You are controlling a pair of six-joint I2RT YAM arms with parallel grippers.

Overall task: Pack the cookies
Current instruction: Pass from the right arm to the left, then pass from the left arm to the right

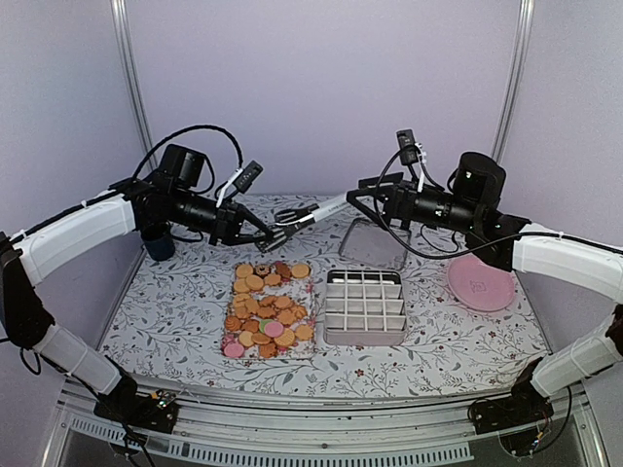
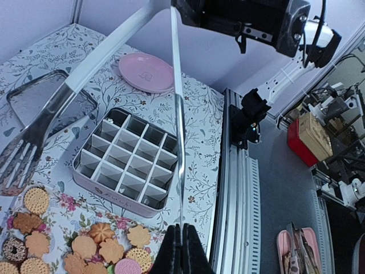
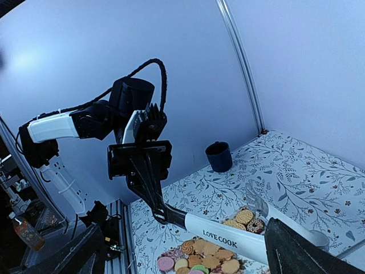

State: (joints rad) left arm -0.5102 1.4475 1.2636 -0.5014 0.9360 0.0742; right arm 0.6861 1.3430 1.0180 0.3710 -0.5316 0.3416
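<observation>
Left gripper (image 1: 269,233) clamped on tongs (image 1: 326,208) above cookies (image 1: 265,311) on flowered tabletop (image 1: 448,341), right gripper (image 1: 358,202) wide open at tongs' handle end

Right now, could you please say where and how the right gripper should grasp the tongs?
Probably the white handle of the tongs, toward the hinge end, approached from the right gripper's side with open jaws spanning both arms: the left gripper is shut on one arm near the splayed tips.

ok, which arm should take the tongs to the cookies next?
Right, most likely. The left pincer is shut on the tongs and sits by the far edge of the cookies. The right pincer is open and holds nothing.
</observation>
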